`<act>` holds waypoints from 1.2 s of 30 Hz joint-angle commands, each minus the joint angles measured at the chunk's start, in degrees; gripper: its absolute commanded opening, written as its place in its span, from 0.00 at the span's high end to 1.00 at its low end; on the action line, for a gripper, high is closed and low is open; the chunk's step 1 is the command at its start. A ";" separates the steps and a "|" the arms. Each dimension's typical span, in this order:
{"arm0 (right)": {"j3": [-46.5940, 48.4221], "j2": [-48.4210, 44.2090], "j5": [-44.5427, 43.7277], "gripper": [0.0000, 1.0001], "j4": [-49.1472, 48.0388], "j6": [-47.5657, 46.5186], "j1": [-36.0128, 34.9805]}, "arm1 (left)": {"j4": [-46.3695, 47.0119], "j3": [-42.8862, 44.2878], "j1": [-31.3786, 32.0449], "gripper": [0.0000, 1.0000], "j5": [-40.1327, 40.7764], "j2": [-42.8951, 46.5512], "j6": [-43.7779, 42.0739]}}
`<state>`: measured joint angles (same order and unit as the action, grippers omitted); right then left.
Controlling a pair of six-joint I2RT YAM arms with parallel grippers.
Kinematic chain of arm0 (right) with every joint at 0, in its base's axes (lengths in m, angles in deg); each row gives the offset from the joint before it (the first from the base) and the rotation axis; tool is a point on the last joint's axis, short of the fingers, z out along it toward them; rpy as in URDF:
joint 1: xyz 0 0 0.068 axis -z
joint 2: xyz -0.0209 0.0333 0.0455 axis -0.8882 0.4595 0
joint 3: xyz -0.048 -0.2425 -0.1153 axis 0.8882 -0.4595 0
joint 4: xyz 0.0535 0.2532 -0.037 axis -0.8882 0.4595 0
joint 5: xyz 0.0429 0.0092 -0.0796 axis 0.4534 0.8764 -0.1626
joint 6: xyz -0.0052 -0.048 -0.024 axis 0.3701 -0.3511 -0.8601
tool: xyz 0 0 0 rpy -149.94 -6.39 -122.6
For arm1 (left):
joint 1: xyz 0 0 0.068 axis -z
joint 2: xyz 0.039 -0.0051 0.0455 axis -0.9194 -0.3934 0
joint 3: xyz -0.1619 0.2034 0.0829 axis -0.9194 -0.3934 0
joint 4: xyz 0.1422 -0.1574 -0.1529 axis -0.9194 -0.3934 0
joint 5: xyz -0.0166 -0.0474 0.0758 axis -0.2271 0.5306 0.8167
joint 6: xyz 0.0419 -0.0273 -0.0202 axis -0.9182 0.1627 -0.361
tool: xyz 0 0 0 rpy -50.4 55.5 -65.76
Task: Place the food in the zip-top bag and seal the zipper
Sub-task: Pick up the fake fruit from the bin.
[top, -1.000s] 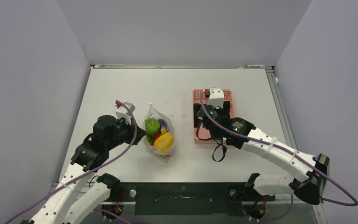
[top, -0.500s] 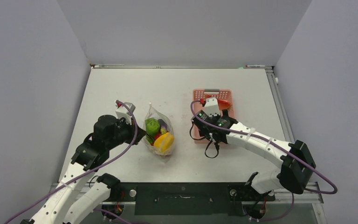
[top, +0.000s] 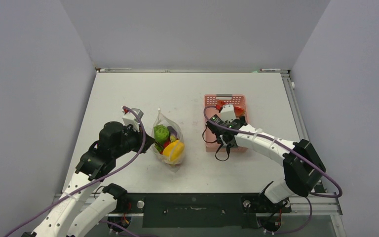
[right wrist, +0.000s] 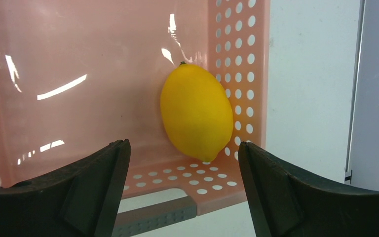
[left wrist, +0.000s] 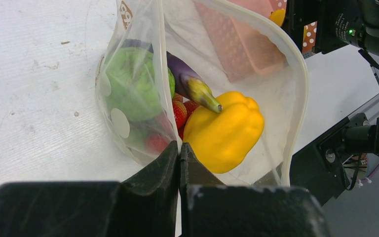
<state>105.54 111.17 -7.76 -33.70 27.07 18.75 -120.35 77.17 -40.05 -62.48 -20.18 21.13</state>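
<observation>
Left end effector clenched on bag rim left of basket, propping mouth open for loading. Right end effector released, straddling lemon in basket corner, ready to grab.

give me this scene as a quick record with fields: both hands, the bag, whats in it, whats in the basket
left hand: shut, pinching the rim of the clear polka-dot zip-top plastic bag
right hand: open, empty, over the pink perforated plastic basket
bag contents: yellow pepper, purple eggplant, green round fruit, red strawberries
bag mouth: open, zipper strip unsealed
basket contents: yellow lemon against a perforated side wall; something red at the far end
</observation>
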 commanded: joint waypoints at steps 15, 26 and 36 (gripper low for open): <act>-1.86 5.24 1.90 0.18 -7.49 -3.94 6.22 | 1.52 0.24 -0.24 1.00 -0.52 -0.13 -0.31; -2.43 7.57 1.15 0.29 -8.77 -4.76 7.10 | 1.52 0.24 -0.24 1.00 -0.49 -0.14 -0.30; -1.16 3.94 2.45 0.68 -8.61 -5.08 7.12 | 1.44 0.24 -0.24 1.00 -0.38 -0.31 -0.30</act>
<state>103.34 118.60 -5.68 -41.35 22.07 25.54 -120.38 77.17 -40.05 -62.48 -20.42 21.13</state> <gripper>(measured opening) 0.569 0.003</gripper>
